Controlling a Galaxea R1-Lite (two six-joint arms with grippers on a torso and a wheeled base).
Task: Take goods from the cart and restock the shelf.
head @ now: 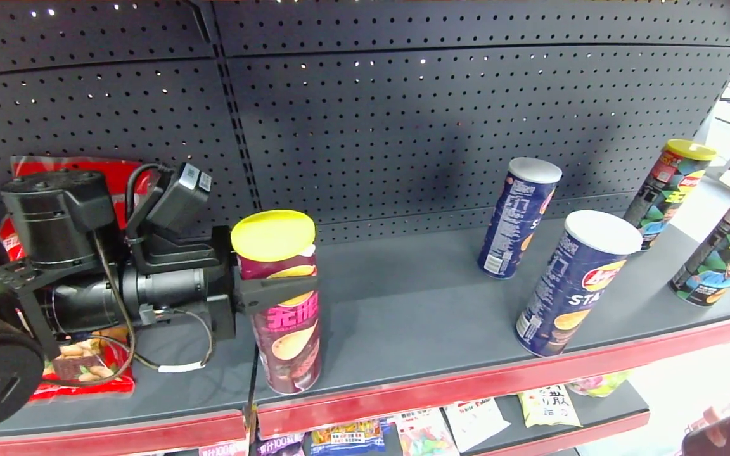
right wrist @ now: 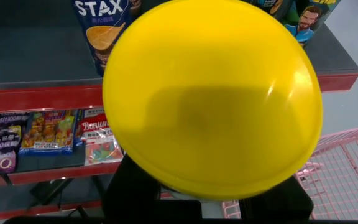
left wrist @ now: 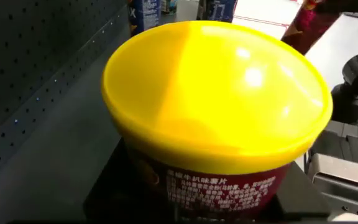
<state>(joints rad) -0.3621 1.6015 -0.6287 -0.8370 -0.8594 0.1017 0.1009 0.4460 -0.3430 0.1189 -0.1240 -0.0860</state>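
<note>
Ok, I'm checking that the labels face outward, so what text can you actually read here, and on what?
"STAX": white letters on the front blue can.
On the maroon can in the left gripper: pink characters and fine print, too unclear to read.
On the back blue can: fine print, too small.
On the green-patterned cans: lettering too blurred.
On the lower-shelf packets: too small.

A dark red can (left wrist: 229, 186) with a yellow lid (left wrist: 213, 93) is seen from close above. It is squeezed between the black fingers (left wrist: 107, 193) of the left gripper (left wrist: 207, 208). A grey shelf (left wrist: 61, 130) and a black wall (left wrist: 23, 56) full of holes are seen beside it. Blue cans (left wrist: 145, 11) and a second red can (left wrist: 309, 28) are seen far off.
</note>
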